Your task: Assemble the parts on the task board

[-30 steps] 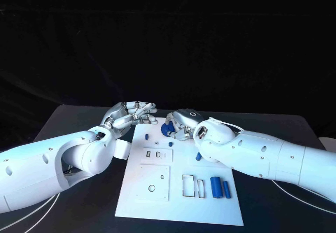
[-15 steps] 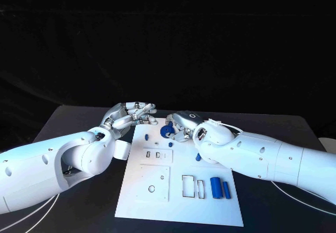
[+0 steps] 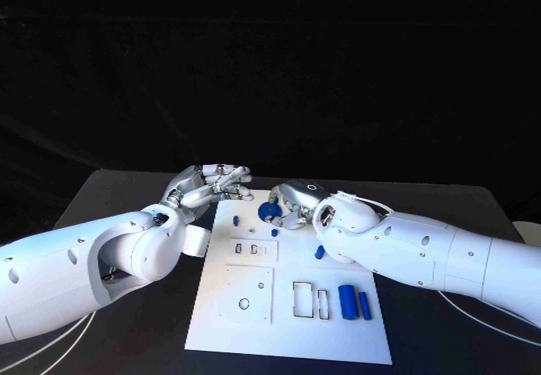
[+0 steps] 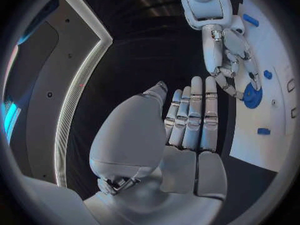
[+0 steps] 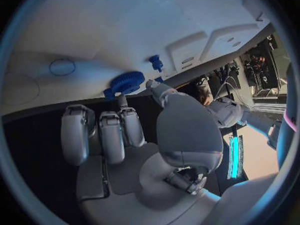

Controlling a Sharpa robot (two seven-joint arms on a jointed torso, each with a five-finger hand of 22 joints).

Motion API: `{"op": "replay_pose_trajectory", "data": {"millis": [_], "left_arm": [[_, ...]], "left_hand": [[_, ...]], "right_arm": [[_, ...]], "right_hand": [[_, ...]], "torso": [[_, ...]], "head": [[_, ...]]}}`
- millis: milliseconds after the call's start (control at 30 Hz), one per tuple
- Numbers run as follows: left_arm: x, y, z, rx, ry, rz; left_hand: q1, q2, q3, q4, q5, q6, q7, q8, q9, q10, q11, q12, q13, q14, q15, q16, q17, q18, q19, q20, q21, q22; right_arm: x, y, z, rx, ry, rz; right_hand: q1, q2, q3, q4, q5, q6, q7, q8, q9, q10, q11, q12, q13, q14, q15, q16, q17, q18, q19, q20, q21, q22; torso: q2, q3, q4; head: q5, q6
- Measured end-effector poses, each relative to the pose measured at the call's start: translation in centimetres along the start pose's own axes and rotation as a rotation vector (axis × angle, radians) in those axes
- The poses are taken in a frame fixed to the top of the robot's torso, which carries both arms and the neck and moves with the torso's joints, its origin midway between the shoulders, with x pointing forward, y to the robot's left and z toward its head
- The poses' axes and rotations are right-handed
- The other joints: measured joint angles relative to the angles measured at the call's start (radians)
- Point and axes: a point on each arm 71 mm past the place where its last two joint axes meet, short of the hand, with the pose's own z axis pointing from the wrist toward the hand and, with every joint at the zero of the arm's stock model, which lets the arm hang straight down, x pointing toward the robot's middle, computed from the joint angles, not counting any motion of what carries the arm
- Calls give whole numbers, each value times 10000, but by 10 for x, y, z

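Head view: a small blue toothed gear wheel [image 3: 268, 211] sits at the far end of the flat white rectangular task board [image 3: 291, 332], at the fingertips of the right robot hand [image 3: 292, 201]. The right wrist view shows the same gear [image 5: 127, 81] lying against the board's white surface, with the thumb and one finger of that robot hand [image 5: 134, 135] reaching to its rim; the other fingers are bent, and whether the wheel is truly pinched or only touched cannot be told. The left wrist view places the gear [image 4: 252, 95] under those fingertips as well.

Just beside the gear stand a short blue peg [image 3: 275, 231] and a smaller blue stub [image 3: 236, 221], both upright on the board. Another blue piece [image 3: 319, 251] lies near the right forearm. Two blue cylinders [image 3: 354, 301] lie side by side toward the near right of the board, next to a rectangular cut-out [image 3: 306, 299].

The left robot hand [image 3: 214, 184] hovers above the board's far left corner, its fingers stretched out nearly straight with nothing between them; in its own wrist view [image 4: 187, 130] the fingers lie close together, held straight. The board rests on the black desk [image 3: 124, 195].
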Motion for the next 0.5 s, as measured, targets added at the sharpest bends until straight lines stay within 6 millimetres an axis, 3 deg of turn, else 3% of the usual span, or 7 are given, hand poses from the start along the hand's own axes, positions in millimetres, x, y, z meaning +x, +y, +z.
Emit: {"op": "replay_pose_trajectory", "data": {"millis": [200,500], "left_arm": [[-1,0,0,-3,-28,13],[-6,0,-1,-8,-145,67]], "left_hand": [[0,0,0,0,0,0,0,0,-1,0,0,0,0,0,0,0,-1,0,0,0,0,-1],[0,0,0,0,0,0,0,0,-1,0,0,0,0,0,0,0,-1,0,0,0,0,-1]], "right_arm": [[-4,-10,-10,104,-68,160],[-21,-25,-31,247,-274,483]], "right_hand": [[27,26,-15,66,212,147,-38,1,27,57,-56,0,0,-1,-1,0,-1,-1,0,0,0,-1],[41,40,-15,66,211,146,-38,1,26,56,-56,0,-1,-1,-2,0,-1,-1,0,0,0,-2]], "torso": [[-3,6,0],[-39,34,-110]], "head": [[-7,7],[40,50]]}}
